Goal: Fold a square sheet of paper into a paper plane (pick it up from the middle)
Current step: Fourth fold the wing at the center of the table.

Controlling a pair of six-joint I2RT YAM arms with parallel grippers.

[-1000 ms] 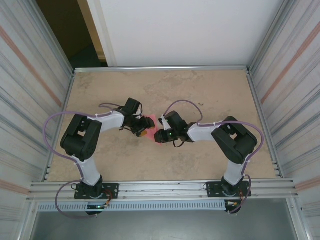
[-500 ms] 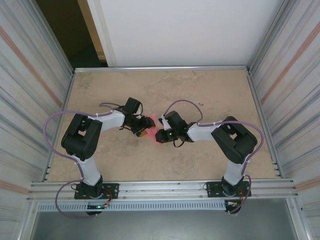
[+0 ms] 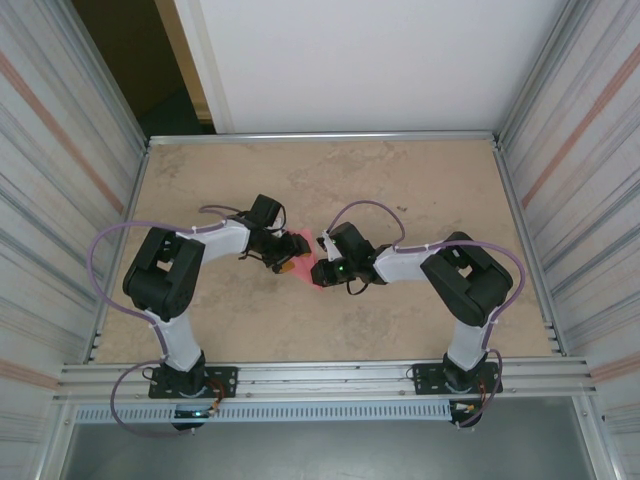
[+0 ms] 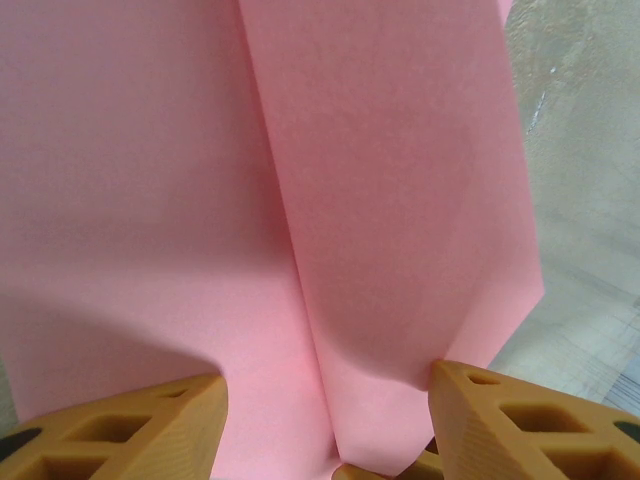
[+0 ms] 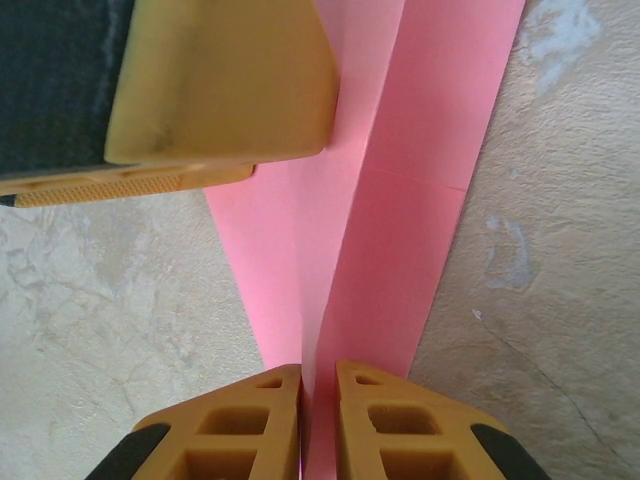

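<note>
The bench [image 3: 420, 190] is a mottled beige surface framed in metal rail. Your two arms reach in from its near edge and meet at about its middle. There the pink paper [image 3: 300, 243] lies between them, a small patch that the arms' heads partly cover in the top view.

In the left wrist view the pink paper [image 4: 380, 200] is plain and unmarked. It is folded into long flaps that meet along a line down its length, the right flap overlapping and casting a soft shadow. Its right edge ends in an angled corner above the bare bench.

In the right wrist view the pink paper [image 5: 400, 250] narrows toward the camera. A faint cross crease runs over the right strip, and a raised fold runs down the centre.

Your left end effector [image 4: 325, 425] stands open, its orange fingers [image 4: 120, 430] well apart with the paper spread between them. Your right end effector [image 5: 318, 400] is closed on the paper's centre fold, which runs in between its two pads.
</note>
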